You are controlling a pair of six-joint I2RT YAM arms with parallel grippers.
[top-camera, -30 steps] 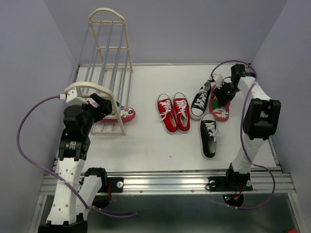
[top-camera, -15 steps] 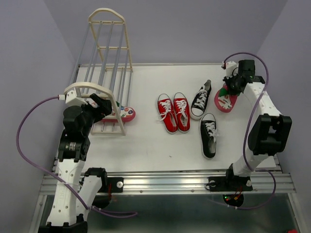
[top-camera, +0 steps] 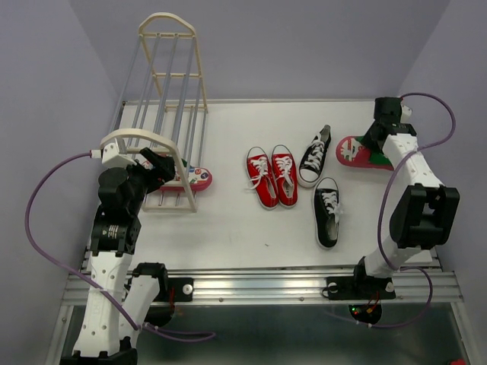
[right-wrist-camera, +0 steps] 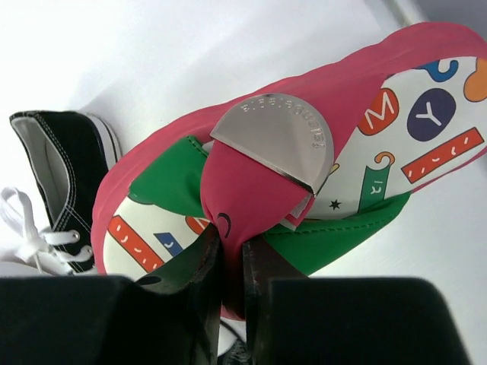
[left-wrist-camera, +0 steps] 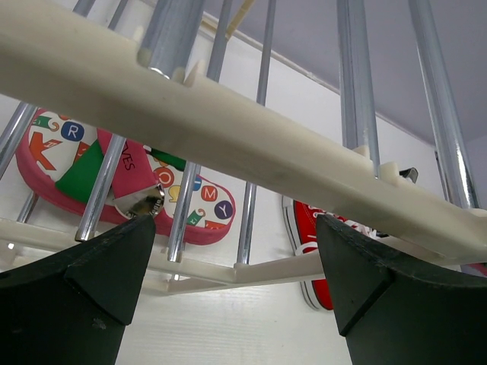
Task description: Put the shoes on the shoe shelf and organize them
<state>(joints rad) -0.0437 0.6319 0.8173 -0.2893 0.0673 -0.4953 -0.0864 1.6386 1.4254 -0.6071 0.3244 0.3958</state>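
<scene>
Near left: the left gripper [left-wrist-camera: 236,236] is fully spread and holds nothing, at the near end of the shoe shelf [top-camera: 163,23]. One flip-flop [top-camera: 199,177] lies at the shelf's base. Centre: red sneakers [top-camera: 272,176], with black sneakers [top-camera: 327,211] to their right. Far right: the right gripper [right-wrist-camera: 232,247] is pinched on the second flip-flop [right-wrist-camera: 426,114] by its strap.

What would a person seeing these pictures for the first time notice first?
The right gripper pinches the strap of a pink patterned flip-flop with green straps, at the far right. Next, the tall cream rack with grey metal rails on the left, and the pair of red sneakers at the centre.
</scene>
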